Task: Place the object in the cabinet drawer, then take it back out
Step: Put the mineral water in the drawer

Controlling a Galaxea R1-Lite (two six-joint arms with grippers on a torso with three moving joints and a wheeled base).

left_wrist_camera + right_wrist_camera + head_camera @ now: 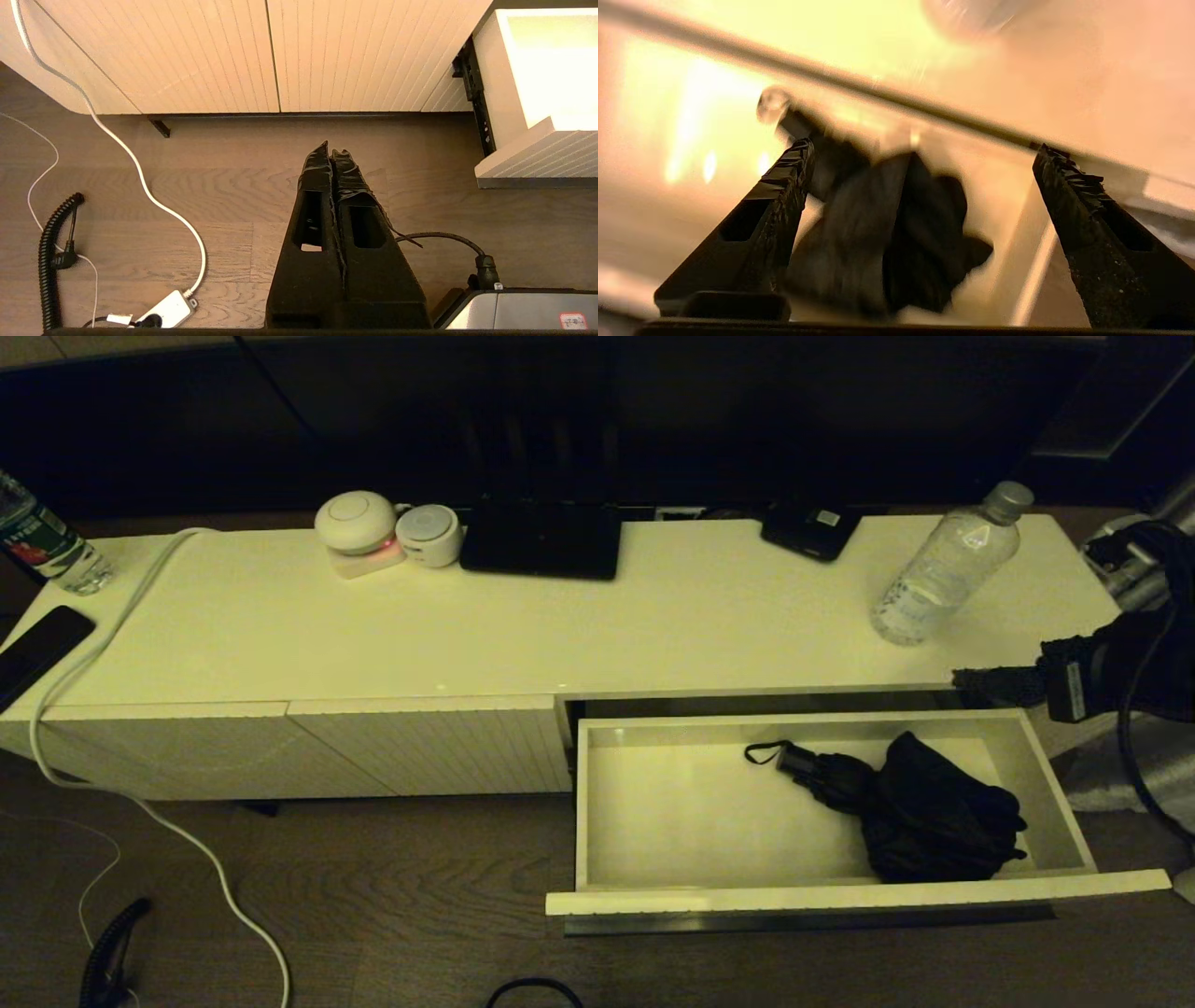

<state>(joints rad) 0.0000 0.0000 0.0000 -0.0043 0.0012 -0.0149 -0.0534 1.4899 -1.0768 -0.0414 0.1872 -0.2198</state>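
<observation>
A black folded umbrella is lying inside the cabinet drawer. It is sitting in the right part of the drawer, on the smooth floor. Its handle, with a little loop on the end, is pointing to the left and toward the back. Its floppy cloth part is bunching up near the right wall and the front wall. Nothing is holding the umbrella.

The drawer is standing pulled far out from the cream cabinet. A dark strip is running along the bottom of its front.

The right gripper is hanging above the right back corner of the drawer, close to the edge of the cabinet top. Its two fingers are spreading wide apart, and there is nothing held between them. In the right wrist view the umbrella is showing through the gap, not touching either finger.

The left gripper is hanging low over the wood floor, in front of the shut ribbed panels. Its fingers are pressing together with nothing in them.

On the cabinet top a clear water bottle is standing near the right end. A dark flat tablet is lying near the back, and two round white gadgets are sitting beside it. A white cable is trailing down to the floor on the left.
</observation>
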